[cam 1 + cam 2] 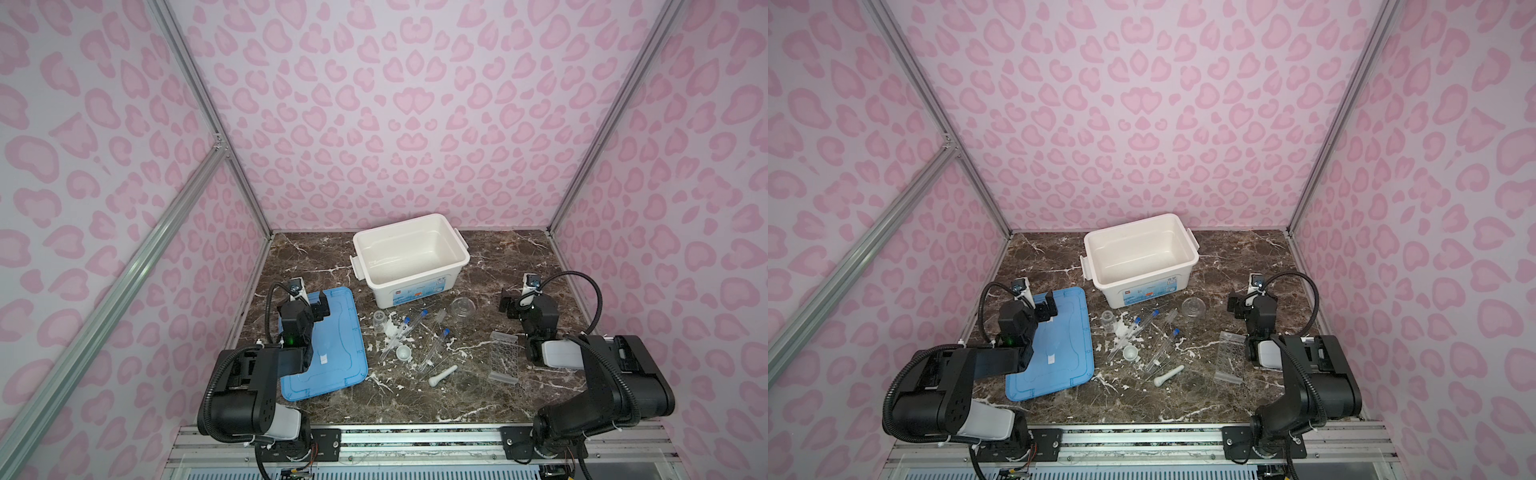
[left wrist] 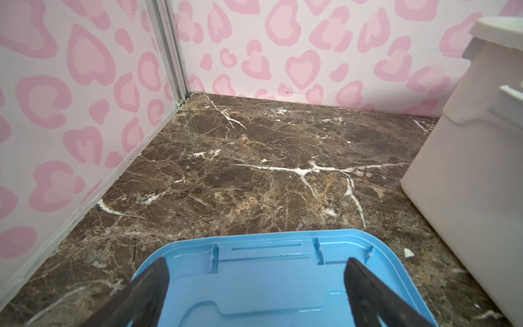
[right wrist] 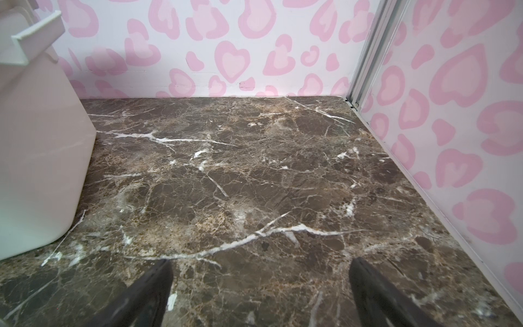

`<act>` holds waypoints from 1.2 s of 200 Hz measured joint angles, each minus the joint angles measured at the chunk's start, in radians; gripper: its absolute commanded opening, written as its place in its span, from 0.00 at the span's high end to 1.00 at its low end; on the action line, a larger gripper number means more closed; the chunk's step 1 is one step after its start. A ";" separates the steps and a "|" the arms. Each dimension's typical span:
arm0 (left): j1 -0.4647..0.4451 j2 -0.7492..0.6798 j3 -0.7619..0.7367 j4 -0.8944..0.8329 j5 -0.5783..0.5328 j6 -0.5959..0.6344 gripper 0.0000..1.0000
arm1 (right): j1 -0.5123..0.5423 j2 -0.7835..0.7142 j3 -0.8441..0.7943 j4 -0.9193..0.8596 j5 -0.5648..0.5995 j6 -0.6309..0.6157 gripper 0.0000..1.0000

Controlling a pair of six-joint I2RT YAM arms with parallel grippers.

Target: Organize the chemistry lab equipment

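Currently:
1. Seeing left gripper [image 2: 256,262] over far end of lid [image 1: 336,361] at 9 o'clock, jaws wide apart, gripping nothing.
2. Same for right gripper [image 3: 260,262] at 3 o'clock, over bare marble [image 3: 254,170].
3. At 12 o'clock: bin [image 1: 382,286], lid off.
4. Mid-table: tubes [image 1: 405,328] lying loose, caps toward 1 o'clock.
5. At 10 o'clock of tubes: small beaker [image 1: 379,321]; at 2 o'clock: big beaker [image 1: 462,308].
6. Among tubes: mortar [image 1: 404,354], upright; pestle [image 1: 443,375] lying at 5 o'clock of it.
7. At 3 o'clock of tubes: rack [image 1: 503,357].
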 measured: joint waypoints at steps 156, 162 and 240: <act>-0.073 -0.649 0.154 -0.713 -0.189 -0.386 0.03 | -0.002 -0.439 0.185 -0.663 0.019 0.232 0.07; -0.098 -0.675 0.144 -0.735 -0.195 -0.395 0.03 | 0.005 -0.457 0.180 -0.687 -0.005 0.250 0.07; -0.377 -0.901 -0.029 -0.890 -0.207 -0.425 0.03 | 0.271 -0.551 0.142 -0.885 0.004 0.359 0.07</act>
